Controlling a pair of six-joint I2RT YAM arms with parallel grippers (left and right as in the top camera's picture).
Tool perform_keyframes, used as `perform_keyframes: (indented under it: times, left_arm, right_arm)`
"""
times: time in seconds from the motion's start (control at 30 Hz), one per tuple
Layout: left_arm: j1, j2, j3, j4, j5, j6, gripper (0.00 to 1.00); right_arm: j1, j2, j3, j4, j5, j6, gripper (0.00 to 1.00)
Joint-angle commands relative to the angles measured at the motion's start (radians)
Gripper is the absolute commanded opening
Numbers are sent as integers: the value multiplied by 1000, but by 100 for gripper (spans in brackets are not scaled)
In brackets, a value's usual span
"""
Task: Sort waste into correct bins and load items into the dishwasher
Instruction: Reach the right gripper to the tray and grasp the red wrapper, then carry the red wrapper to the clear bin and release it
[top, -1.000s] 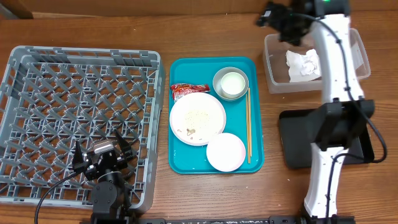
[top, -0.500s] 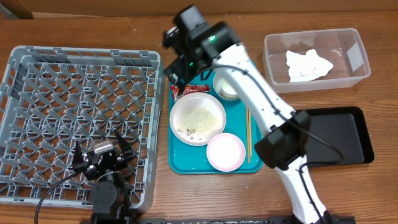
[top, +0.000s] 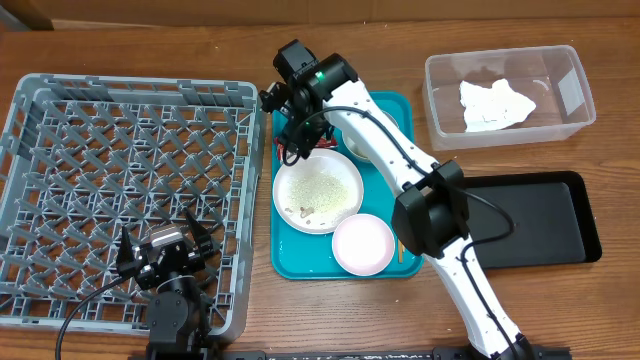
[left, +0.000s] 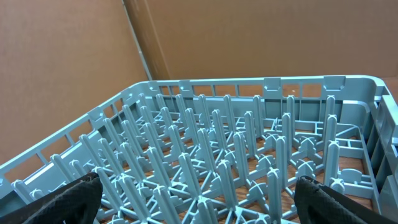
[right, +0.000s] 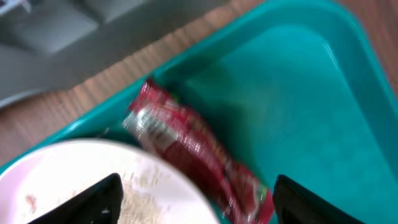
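The red snack wrapper (right: 193, 149) lies on the teal tray (right: 292, 93), in its far left corner, one end against the rim of the plate (right: 81, 180); the right wrist view is smeared, so its print cannot be read. The right gripper (right: 205, 202) hangs over it with its fingers (right: 87, 199) spread wide, one on either side, closed on nothing; whether they touch the tray I cannot tell. From overhead that right gripper (top: 297, 138) covers nearly all of the wrapper, only a red sliver (top: 286, 153) showing; the right arm (top: 385, 145) crosses the far right of the tray and hides what sits beneath it.

Pale crumbs (top: 315, 188) are scattered on the plate (top: 340, 205); a smaller pale bowl (top: 363, 244) sits just beside it at the near end of the tray. On the counter (top: 450, 30) to the right, the clear tub (top: 570, 70) holds the white napkin (top: 495, 103); the black tray (top: 530, 222) lies nearer, partly behind the arm.

The left gripper (top: 160, 238) rests over the near corner of the dish rack (top: 130, 85); its wrist view shows only the finger tips (left: 68, 199), cut off at the lower edge, set wide apart over the lattice and holding nothing.
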Motion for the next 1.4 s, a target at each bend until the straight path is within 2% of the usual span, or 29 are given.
perform_keyframes:
  times: [0.0, 0.2, 0.5, 0.7, 0.83, 0.9, 1.13, 1.37]
  left_arm:
    - [-6, -6, -3, -1, -13, 14, 100]
    - [-6, -6, -3, -1, -13, 14, 100]
    - [-6, -6, -3, -1, -13, 14, 100]
    - [-6, -6, -3, -1, -13, 14, 100]
    - [-6, -6, -3, -1, -13, 14, 100]
    - [-6, -6, -3, -1, -13, 14, 100]
    - [-6, -6, -3, -1, -13, 14, 100]
    - [-6, -6, -3, -1, -13, 14, 100]
  right_arm:
    - [2, 27, 12, 29, -20, -29, 74]
    - [1, 56, 12, 34, -23, -25, 63]
    - [-6, 84, 11, 60, -35, -18, 56]
    - [-8, 91, 11, 78, -34, 30, 28]
    - [-8, 91, 11, 82, -27, 35, 16]
    - [-8, 91, 14, 85, 10, 67, 4]
    - [-13, 89, 87, 91, 150, 202, 4]
    - [-87, 79, 343, 79, 186, 414, 4]
